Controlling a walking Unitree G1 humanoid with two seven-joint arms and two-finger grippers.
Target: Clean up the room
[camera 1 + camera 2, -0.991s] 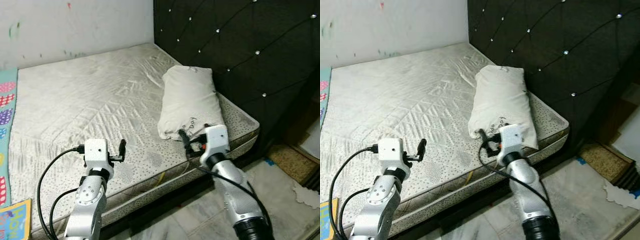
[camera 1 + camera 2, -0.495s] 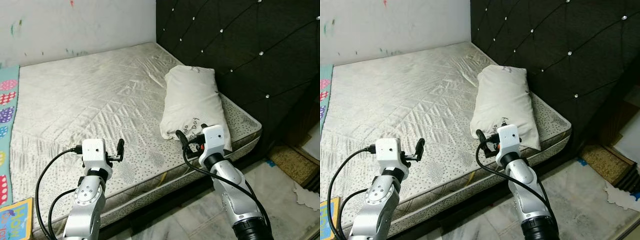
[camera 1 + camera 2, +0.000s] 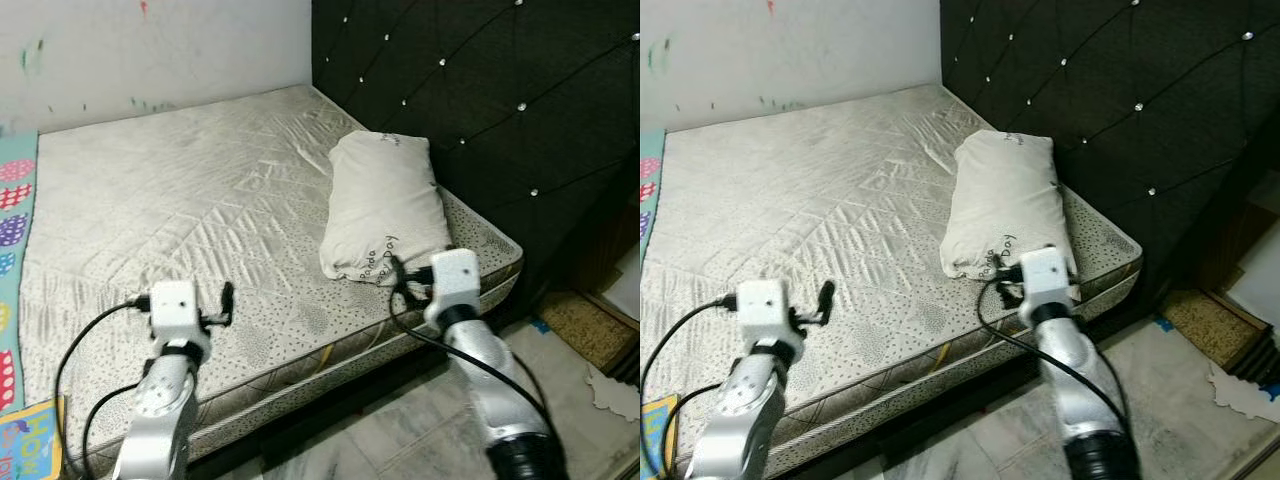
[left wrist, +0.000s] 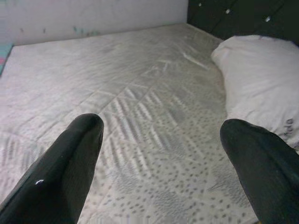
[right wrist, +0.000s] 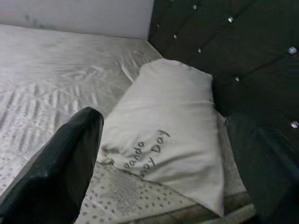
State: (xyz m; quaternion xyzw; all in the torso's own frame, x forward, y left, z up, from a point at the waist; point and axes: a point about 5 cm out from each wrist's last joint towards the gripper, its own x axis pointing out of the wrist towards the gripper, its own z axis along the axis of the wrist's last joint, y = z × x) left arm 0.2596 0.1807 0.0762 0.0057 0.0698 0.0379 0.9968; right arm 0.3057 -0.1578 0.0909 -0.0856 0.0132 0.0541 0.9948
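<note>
Fingers [image 4: 70, 168] of the left gripper [image 3: 226, 304] stand wide apart over the mattress [image 3: 180, 210] near its front edge, at about 7 o'clock in the head views. That mattress is pale, quilted in diagonal lines, speckled with dots along the border. At about 3 o'clock lies the pillow [image 3: 385, 210], soft, off-white, oblong; its long axis runs front to back along the black tufted headboard [image 3: 480, 110]. Right gripper [image 3: 397, 277] hovers at the pillow's near end, fingers [image 5: 60, 172] spread wide, holding nothing.
</note>
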